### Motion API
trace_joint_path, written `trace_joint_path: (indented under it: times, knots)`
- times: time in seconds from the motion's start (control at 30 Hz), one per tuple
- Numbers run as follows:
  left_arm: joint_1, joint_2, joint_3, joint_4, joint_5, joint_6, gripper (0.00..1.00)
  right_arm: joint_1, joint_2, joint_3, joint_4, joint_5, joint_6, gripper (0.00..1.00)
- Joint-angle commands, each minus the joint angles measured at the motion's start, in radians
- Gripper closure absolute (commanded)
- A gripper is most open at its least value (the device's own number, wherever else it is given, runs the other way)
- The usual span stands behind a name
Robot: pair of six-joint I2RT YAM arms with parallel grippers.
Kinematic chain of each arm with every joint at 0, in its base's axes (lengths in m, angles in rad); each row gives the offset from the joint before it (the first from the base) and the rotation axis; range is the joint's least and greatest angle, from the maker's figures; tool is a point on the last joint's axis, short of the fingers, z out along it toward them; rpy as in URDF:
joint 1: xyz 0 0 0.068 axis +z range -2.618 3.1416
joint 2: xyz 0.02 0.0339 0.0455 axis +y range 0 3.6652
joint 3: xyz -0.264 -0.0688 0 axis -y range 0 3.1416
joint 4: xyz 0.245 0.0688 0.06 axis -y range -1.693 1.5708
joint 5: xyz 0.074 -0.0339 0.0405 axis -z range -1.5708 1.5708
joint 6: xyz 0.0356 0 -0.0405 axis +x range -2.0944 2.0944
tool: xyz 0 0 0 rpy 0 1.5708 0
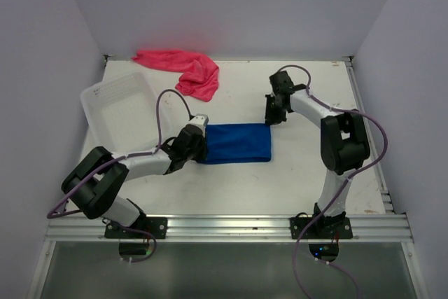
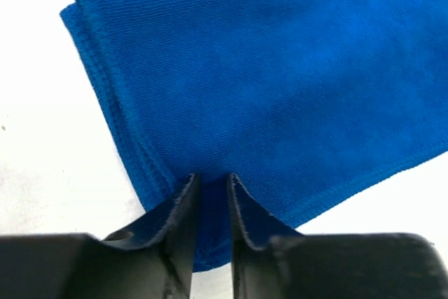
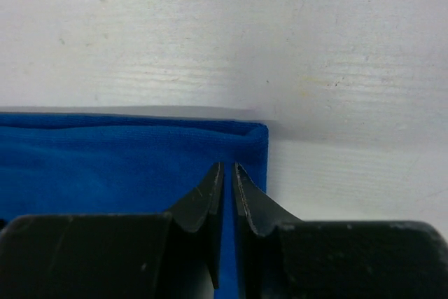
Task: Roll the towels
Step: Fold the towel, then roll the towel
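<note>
Jaws on both arms are slightly open over the folded royal blue cloth towel, left jaws at its left end, right jaws at its far right corner. It lies at the centre of the bench; the crumpled pink-red cloth towel sits at the far edge.
</note>
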Motion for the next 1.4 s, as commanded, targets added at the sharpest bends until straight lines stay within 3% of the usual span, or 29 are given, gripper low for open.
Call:
trace_joint_path:
  times: [0.0,0.13,0.33,0.6,0.77,0.83,0.97,1.17,1.37]
  knots:
    - [-0.013,-0.049,0.017,-0.091,-0.029,-0.007,0.71,-0.005,-0.136,0.002,0.004,-0.035,-0.022,0.87]
    - [-0.015,-0.112,0.109,-0.165,-0.032,0.002,0.59,-0.008,-0.244,-0.029,-0.024,-0.016,-0.016,0.69]
    - [-0.015,-0.133,0.313,-0.275,-0.001,0.044,0.46,-0.029,-0.418,-0.215,0.034,-0.094,0.099,0.66]
    - [-0.018,0.041,0.608,-0.365,0.09,0.087,0.46,-0.046,-0.566,-0.518,0.255,-0.278,0.312,0.57]
    - [-0.032,0.121,0.74,-0.405,0.073,0.036,0.44,-0.051,-0.583,-0.609,0.28,-0.279,0.305,0.52]
    - [-0.032,0.156,0.766,-0.404,0.126,0.027,0.44,-0.051,-0.58,-0.641,0.298,-0.278,0.302,0.5]
    - [-0.041,0.224,0.844,-0.424,0.208,0.024,0.44,-0.054,-0.546,-0.676,0.333,-0.275,0.302,0.5]
    - [-0.069,0.291,0.91,-0.447,0.212,0.021,0.43,-0.054,-0.479,-0.724,0.396,-0.234,0.288,0.52]
    - [-0.093,0.361,0.99,-0.496,0.215,0.033,0.43,-0.055,-0.417,-0.79,0.485,-0.223,0.285,0.64]
